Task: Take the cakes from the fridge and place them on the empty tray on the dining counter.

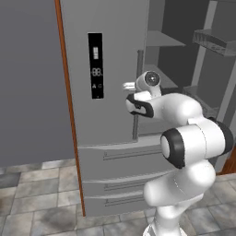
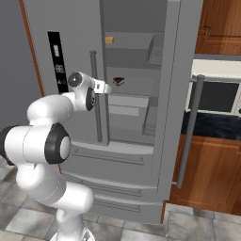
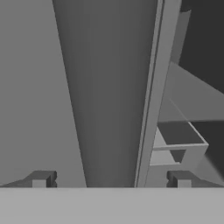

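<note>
Cakes are seen inside the fridge (image 2: 141,155), whose right door (image 2: 181,70) stands open while the left door (image 1: 106,69) is shut. 2 pieces are visible in the right base view: the dark brown wedge (image 2: 119,81) sits near the front edge of a middle shelf, and the orange-tan block (image 2: 109,40) rests on the shelf above it, toward that shelf's left end. The pieces are 1 shelf level apart.

The gripper (image 2: 107,87) is held at the open side of the fridge, at the left door's bar handle (image 2: 96,94), level with the wedge and left of it, not touching it. In the hand view the 2 fingertips (image 3: 41,179) are spread wide, with the left door's bar handle between them — the inner edge of the left door (image 3: 153,87) runs up between them, and a door bin (image 3: 177,146) is seen to the right.
</note>
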